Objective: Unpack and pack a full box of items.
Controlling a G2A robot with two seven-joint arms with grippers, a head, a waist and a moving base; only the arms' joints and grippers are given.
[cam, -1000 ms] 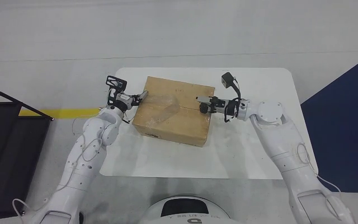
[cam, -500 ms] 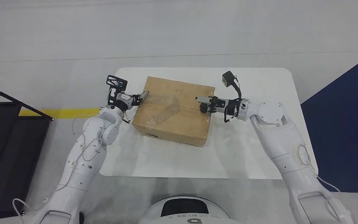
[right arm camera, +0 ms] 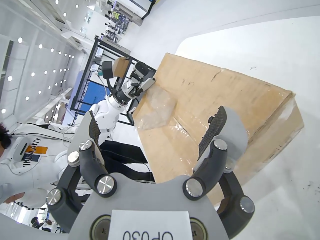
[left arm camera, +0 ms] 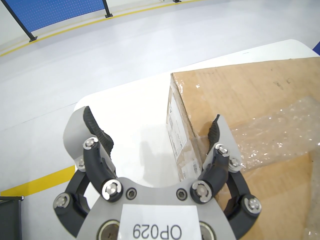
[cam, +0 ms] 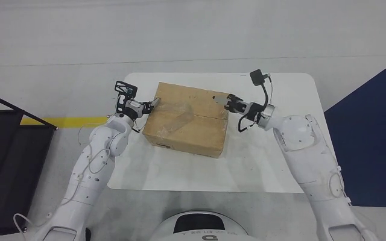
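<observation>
A closed cardboard box [cam: 187, 117] stands mid-table, its clear tape peeled back from the right part of the top seam. My left gripper [cam: 154, 102] is at the box's left top edge and open. In the left wrist view [left arm camera: 152, 113] one finger lies over the taped top of the box [left arm camera: 250, 96], the other over the table, with the labelled side wall between them. My right gripper [cam: 223, 99] hangs open at the box's far right top corner. From its own wrist [right arm camera: 156, 111] it looks along the box [right arm camera: 212, 93] toward the left gripper [right arm camera: 143, 82].
The white table [cam: 271, 156] has bare room to the right of the box and along its near edge. A black rack [cam: 12, 138] stands on the floor to the left, beside a yellow floor line [cam: 66, 122].
My right gripper has risen and turned at the wrist. The left arm and the box have stayed put.
</observation>
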